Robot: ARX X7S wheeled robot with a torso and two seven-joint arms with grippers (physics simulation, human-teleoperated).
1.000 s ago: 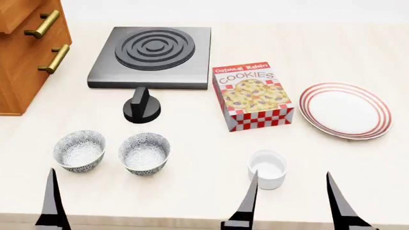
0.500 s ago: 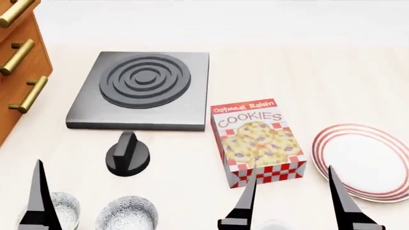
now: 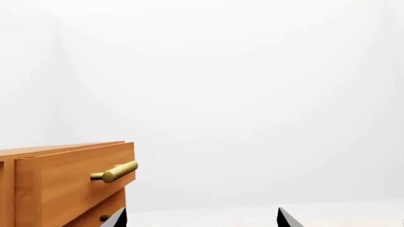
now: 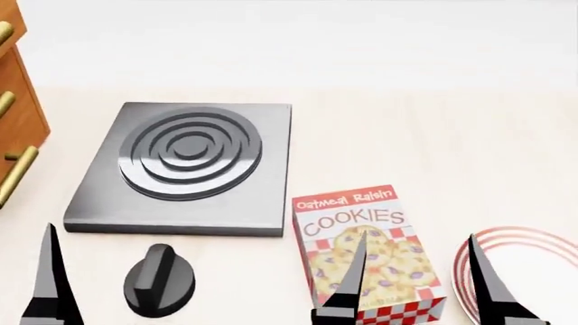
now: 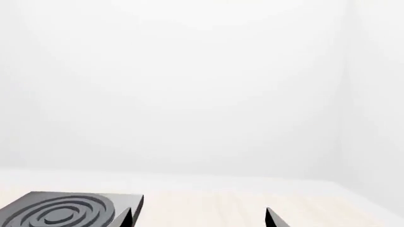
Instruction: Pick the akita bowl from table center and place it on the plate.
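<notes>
The akita bowl is out of view in every frame. Only part of the plate (image 4: 545, 256), white with red rings, shows at the lower right corner of the head view, behind one finger of my right gripper (image 4: 416, 271). That gripper stands open and empty, and in the right wrist view (image 5: 198, 218) its tips sit wide apart over bare table. My left gripper (image 3: 202, 218) is also open with nothing between its tips. In the head view only one of its fingers (image 4: 49, 281) shows, at the lower left.
A grey stove plate (image 4: 181, 166) with a ringed burner lies centre-left, its corner (image 5: 63, 213) also in the right wrist view. A black knob (image 4: 160, 281) stands in front of it. A cookies box (image 4: 361, 250) lies beside the plate. A wooden drawer cabinet (image 4: 11, 135) (image 3: 63, 184) stands at the left.
The head view has moved forward with my whole body toward the back of the table. The two patterned bowls and the white cup have slid out of the bottom edge, and the plate has dropped to the corner.
</notes>
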